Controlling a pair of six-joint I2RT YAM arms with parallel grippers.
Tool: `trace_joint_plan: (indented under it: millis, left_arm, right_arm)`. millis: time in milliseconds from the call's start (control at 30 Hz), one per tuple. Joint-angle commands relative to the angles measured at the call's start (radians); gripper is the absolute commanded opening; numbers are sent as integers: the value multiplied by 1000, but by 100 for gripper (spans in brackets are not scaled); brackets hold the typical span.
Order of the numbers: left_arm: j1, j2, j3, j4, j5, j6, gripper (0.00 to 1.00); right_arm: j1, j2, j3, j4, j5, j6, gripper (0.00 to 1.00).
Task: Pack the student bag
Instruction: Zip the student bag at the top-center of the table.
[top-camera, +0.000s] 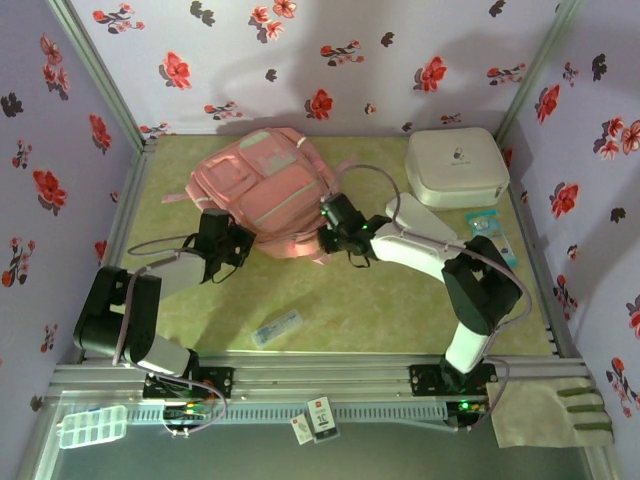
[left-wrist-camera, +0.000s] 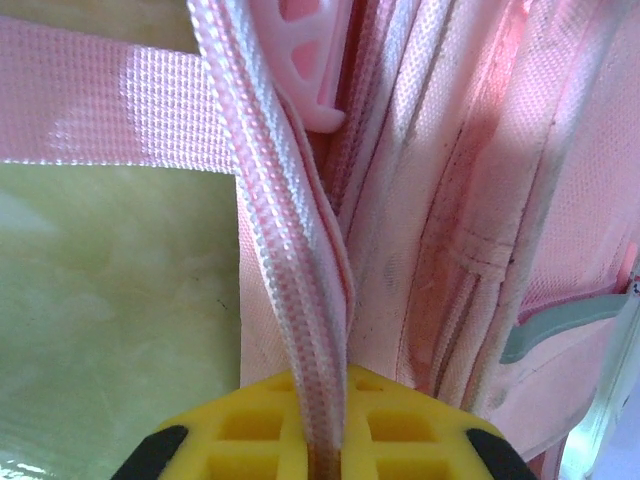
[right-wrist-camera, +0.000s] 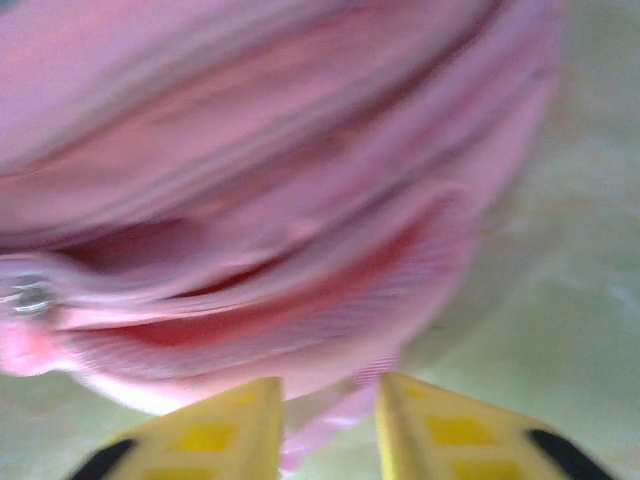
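Green tabletop (top-camera: 400, 310): left claw (left-wrist-camera: 320, 450) clamps student bag (left-wrist-camera: 480, 200) zip (left-wrist-camera: 290, 260), right claw (right-wrist-camera: 330, 425) slightly parted.

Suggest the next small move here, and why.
Probably ease the right gripper forward and close it on the lip of the soft pink fabric backpack: its jaws stand apart at the bag's near edge, while the left gripper clamps the pink zip edge.
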Motion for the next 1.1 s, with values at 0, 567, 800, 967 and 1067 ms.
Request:
trace_joint_plan:
  millis: [0,567,800,967,1067]
  left_arm:
    - [-21,-24,37,-14,16,42,5]
    - [-29,-54,31,-16,22,52,5]
    - [-30,-53,35,-16,32,63,5]
    - [-30,-51,35,-15,34,65,5]
    - [-30,-52,35,-17,33,68,5]
  right_arm:
    - [67,-3,65,-24,5,13,43]
    - [128,206,250,-119,74,125,40]
    - [131,229,281,-140,42,102,46]
    - [135,257,330,-207,123,91,40]
    - [134,258,338,-235,174,88,31]
